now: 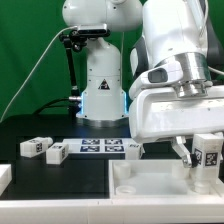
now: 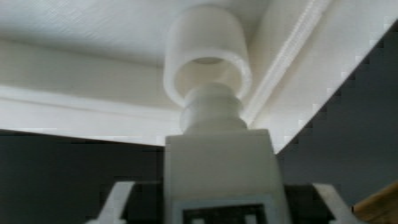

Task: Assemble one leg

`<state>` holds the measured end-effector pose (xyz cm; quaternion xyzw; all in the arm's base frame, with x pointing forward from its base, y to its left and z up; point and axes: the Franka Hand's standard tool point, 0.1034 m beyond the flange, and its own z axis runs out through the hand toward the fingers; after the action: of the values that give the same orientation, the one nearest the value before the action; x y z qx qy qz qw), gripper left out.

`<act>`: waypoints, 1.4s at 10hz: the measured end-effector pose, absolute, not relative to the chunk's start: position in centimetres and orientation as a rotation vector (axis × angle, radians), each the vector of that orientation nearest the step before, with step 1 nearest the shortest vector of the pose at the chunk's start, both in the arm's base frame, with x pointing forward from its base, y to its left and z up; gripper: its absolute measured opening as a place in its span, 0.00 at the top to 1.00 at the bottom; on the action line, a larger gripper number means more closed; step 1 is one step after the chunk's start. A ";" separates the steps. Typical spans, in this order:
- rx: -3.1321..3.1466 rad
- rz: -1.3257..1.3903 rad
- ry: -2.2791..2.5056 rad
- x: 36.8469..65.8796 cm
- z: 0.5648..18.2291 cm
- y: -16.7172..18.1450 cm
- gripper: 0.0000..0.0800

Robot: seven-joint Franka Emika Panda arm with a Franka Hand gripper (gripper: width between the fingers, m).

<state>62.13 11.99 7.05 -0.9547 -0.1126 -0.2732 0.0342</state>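
Exterior view: the gripper (image 1: 205, 160) stands at 4 o'clock in the picture, low over the large white square panel (image 1: 160, 190) that fills the 5 to 6 o'clock region. The jaws are clamped on the leg (image 1: 208, 150), one on each side. The leg is held roughly upright, its square tag faces the camera, and its lower end is at or just above the panel's corner at the exterior view's right edge. Whether that end touches the panel cannot be read from this view. Three spare legs lie loose on the black table: one (image 1: 33, 146) at 9 o'clock, one (image 1: 57, 153) just beside it, and one (image 1: 133, 148) near the centre. The marker board (image 1: 100, 148) lies flat between the second and third. In the wrist view, the held leg runs straight out from between the fingers (image 2: 125, 200), and its narrow neck meets a round white collar (image 2: 210, 50) that appears to be a corner socket of the panel. The neck nearly lines up with the collar's opening and looks to be at its mouth. How deep it sits, and whether any thread has caught, cannot be determined. Status, as a judgement: pick-up and transport of the leg are done; it is still being aligned. Insertion is at its start at most. What is left is to finish aligning the leg, seat it fully, turn it tight if it is threaded, then release it and withdraw.
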 end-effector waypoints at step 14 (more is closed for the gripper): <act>-2.932 -0.884 -0.328 61.2 7.0 11.3 0.64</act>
<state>61.17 11.30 7.01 -0.9515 -0.1065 -0.2869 0.0308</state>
